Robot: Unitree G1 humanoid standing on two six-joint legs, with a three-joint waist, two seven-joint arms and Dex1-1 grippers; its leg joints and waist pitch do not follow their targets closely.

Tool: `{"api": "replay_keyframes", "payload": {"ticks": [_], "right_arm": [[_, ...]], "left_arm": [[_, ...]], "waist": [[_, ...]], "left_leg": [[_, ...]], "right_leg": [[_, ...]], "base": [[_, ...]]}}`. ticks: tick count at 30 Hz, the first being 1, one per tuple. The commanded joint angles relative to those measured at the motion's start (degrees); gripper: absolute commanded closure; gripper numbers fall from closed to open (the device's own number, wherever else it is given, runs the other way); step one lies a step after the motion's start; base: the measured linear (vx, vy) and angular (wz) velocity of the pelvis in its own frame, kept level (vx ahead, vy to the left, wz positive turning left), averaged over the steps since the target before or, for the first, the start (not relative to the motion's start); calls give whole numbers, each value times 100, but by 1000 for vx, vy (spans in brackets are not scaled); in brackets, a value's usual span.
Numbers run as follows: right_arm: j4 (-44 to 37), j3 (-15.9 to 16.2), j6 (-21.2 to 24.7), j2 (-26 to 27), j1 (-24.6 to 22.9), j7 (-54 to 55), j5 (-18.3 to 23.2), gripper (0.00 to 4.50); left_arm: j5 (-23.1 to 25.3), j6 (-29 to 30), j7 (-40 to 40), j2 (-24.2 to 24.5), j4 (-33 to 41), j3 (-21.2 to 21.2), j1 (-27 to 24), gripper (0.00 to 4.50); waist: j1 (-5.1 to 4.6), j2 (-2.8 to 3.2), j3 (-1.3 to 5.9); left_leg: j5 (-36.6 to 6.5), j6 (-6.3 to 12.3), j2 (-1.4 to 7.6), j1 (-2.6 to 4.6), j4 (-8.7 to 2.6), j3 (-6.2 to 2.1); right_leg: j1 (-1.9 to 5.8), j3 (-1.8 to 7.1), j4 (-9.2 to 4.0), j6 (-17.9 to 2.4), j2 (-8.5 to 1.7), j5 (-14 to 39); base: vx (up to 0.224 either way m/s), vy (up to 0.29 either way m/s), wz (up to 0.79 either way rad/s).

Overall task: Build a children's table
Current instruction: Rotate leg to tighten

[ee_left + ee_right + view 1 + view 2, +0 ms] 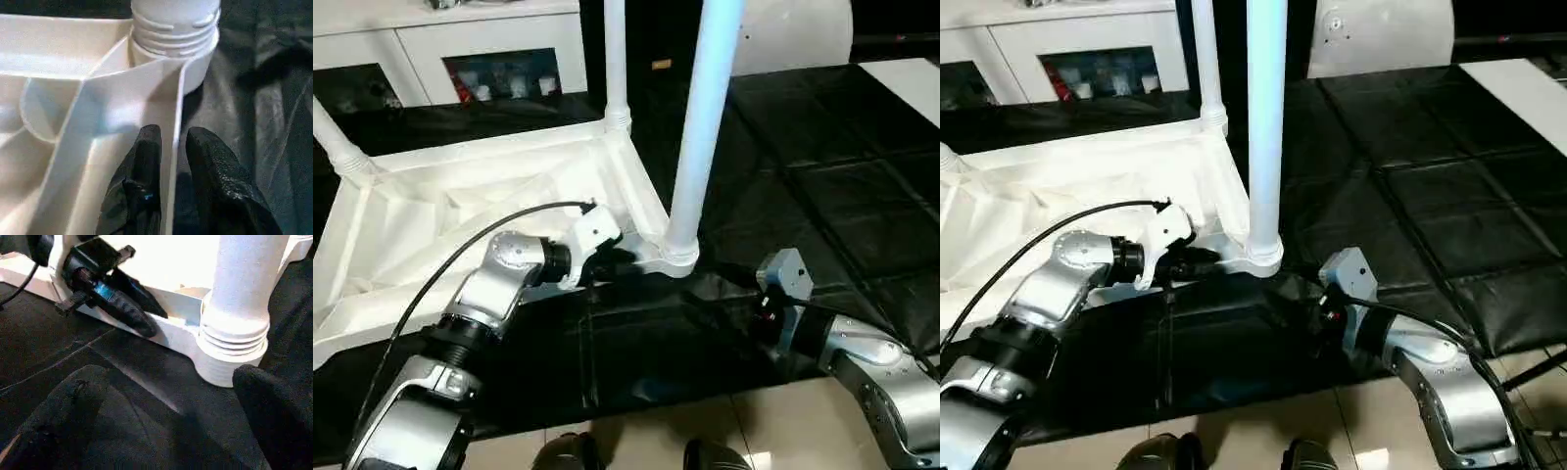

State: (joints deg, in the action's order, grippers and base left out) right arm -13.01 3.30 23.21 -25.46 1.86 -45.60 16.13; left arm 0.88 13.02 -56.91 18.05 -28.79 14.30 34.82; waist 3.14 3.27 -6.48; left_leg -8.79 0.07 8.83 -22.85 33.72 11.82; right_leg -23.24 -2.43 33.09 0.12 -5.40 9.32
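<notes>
Black mat [803, 176] | cabinet [460, 49] behind | left tool [171, 147] straddles table [460, 215] rim | right tool [166, 401] apart

I count one upturned table top [460, 215] with three legs [705, 117] standing in its sockets, one white cabinet [450, 39] behind, and my two hands: left hand [612, 257], right hand [759, 304].
</notes>
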Motion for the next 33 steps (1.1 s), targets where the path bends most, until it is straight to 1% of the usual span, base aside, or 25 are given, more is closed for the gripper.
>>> {"api": "replay_keyframes", "payload": {"ticks": [1,9,10,12,13,14,15,16,17,18,19,20,21,22,23,24,25,26,27,28,29,30,31,32,33], "right_arm": [[-134,58,-41,-31,-16,-39,18,0],[-72,98,-89,-39,9,-60,34,0],[-71,114,-106,-40,-2,-55,36,0],[-82,117,-108,-36,-9,-49,41,0],[-158,97,-68,-10,-47,-23,104,0],[-162,96,-65,-8,-48,-22,107,0],[-361,11,187,100,-136,193,226,0],[-361,11,187,100,-136,193,226,0],[-432,-24,307,156,-162,314,257,0],[-648,-200,618,455,-218,718,462,0],[-648,-200,618,455,-218,718,462,0],[-833,-290,715,702,-282,1035,539,0],[-899,-273,721,761,-322,1144,488,0],[-922,-268,725,781,-342,1191,459,0],[-982,-264,692,892,-423,1422,322,0],[-1000,-270,628,956,-473,1555,228,0],[-1020,-271,609,980,-503,1625,199,0],[-1058,-268,467,1040,-575,1848,-5,0],[-1058,-268,467,1040,-575,1848,-5,0],[-1154,-305,489,1113,-643,2030,-78,0],[-1214,-393,594,1214,-660,2127,26,0],[-1227,-410,615,1234,-663,2147,47,0],[-1294,-487,747,1321,-674,2234,172,0],[-1371,-554,855,1398,-661,2438,157,0],[-1404,-568,889,1403,-670,2468,186,0]], "left_arm": [[52,14,120,32,-101,-29,99,347],[-65,-37,164,-78,-286,-120,215,347],[-160,-67,135,-130,-273,-156,174,347],[-205,-77,152,-153,-249,-187,151,347],[-327,-102,231,-192,-119,-304,91,347],[-332,-104,235,-193,-113,-309,88,347],[-783,125,490,-317,457,-761,-119,347],[-783,125,490,-317,457,-761,-119,347],[-986,262,625,-380,719,-971,-212,347],[-1186,700,1305,-557,1399,-1423,-517,347],[-1186,700,1305,-557,1399,-1423,-517,347],[-1292,915,1992,-846,2115,-1786,-940,347],[-1271,1019,2152,-939,2464,-1819,-1183,347],[-1235,1027,2196,-974,2623,-1793,-1300,347],[-985,1089,2440,-1128,3200,-1676,-1742,347],[-862,1197,2616,-1265,3511,-1622,-1992,347],[-842,1252,2715,-1330,3685,-1589,-2121,347],[-687,1247,3053,-1543,4080,-1530,-2439,347],[-687,1247,3053,-1543,4080,-1530,-2439,347],[-471,1309,3472,-1721,4469,-1449,-2745,347],[-405,1395,3683,-1807,4579,-1483,-2862,347],[-392,1412,3726,-1825,4601,-1490,-2886,347],[-394,1556,3925,-1869,4719,-1510,-2976,347],[-413,1833,4102,-1885,4901,-1493,-3150,347],[-404,1892,4156,-1888,4983,-1483,-3219,347]], "waist": [[-2,-95,474],[5,-98,469],[4,-108,472],[8,-97,470],[10,-74,470],[11,-82,477],[14,-72,473],[17,-59,477],[15,-76,477],[10,-37,482],[-15,-57,472],[-27,-81,466],[-48,-75,455],[-57,-102,456],[-59,-133,445],[-84,-124,434],[-64,-36,397],[-98,-56,424],[-195,-23,422],[-230,-6,396],[-247,41,378],[-233,106,277],[-190,63,266],[-226,-66,285],[-150,-292,154]], "left_leg": [[-2323,-26,391,231,-459,-265],[-2394,-13,385,235,-450,-274],[-2392,-9,386,237,-449,-271],[-2384,0,387,233,-447,-271],[-2391,-4,388,241,-444,-270],[-2380,-5,390,235,-445,-271],[-2370,3,390,227,-447,-269],[-2357,-9,404,227,-452,-272],[-2343,22,402,217,-454,-257],[-2295,22,403,212,-450,-261],[-2293,48,409,183,-463,-268],[-2341,43,398,196,-450,-262],[-2291,53,408,177,-447,-271],[-2285,43,409,189,-447,-263],[-2234,75,410,189,-451,-263],[-2241,61,423,174,-475,-265],[-2519,319,356,-120,-688,-544],[-2648,283,381,-38,-647,-616],[-2907,135,481,-99,-667,-857],[-3426,-1,637,-19,-792,-1152],[-3683,-19,730,4,-878,-1327],[-4328,-143,733,-16,-1033,-1489],[-4629,-300,537,-104,-1074,-1498],[-4531,-309,789,148,-844,-1166],[-3666,-371,135,358,17,-713]], "right_leg": [[154,191,-483,-952,-359,2624],[133,176,-511,-895,-366,2807],[130,177,-511,-898,-365,2781],[134,179,-511,-917,-371,2751],[130,180,-507,-937,-371,2714],[139,179,-501,-954,-372,2668],[144,179,-490,-996,-369,2592],[156,181,-468,-1041,-370,2503],[142,180,-474,-1093,-353,2408],[151,181,-425,-1165,-343,2232],[168,167,-426,-1205,-341,2180],[144,159,-438,-1156,-327,2292],[164,160,-453,-1146,-348,2322],[150,158,-461,-1077,-329,2412],[132,172,-473,-951,-330,2577],[122,179,-494,-823,-319,2682],[315,-184,-319,-793,-307,2834],[252,-209,-360,-811,-294,2631],[318,-259,-269,-926,-270,1982],[282,-332,-117,-979,-109,1525],[278,-330,41,-1014,-54,1348],[276,-289,283,-956,17,1303],[325,-175,380,-883,28,1318],[120,34,160,-740,-67,1580],[-254,225,-808,-565,-445,4148]], "base": [[0,0,0],[0,0,0],[0,0,0],[0,0,0],[0,0,0],[0,0,0],[0,0,0],[0,0,0],[0,0,0],[0,0,0],[0,0,0],[0,0,0],[0,0,0],[0,0,0],[0,0,0],[0,0,0],[25,-18,27],[17,-40,51],[17,-40,51],[15,-81,54],[13,-127,61],[13,-127,61],[13,-158,66],[7,-86,35],[12,-223,55]]}}
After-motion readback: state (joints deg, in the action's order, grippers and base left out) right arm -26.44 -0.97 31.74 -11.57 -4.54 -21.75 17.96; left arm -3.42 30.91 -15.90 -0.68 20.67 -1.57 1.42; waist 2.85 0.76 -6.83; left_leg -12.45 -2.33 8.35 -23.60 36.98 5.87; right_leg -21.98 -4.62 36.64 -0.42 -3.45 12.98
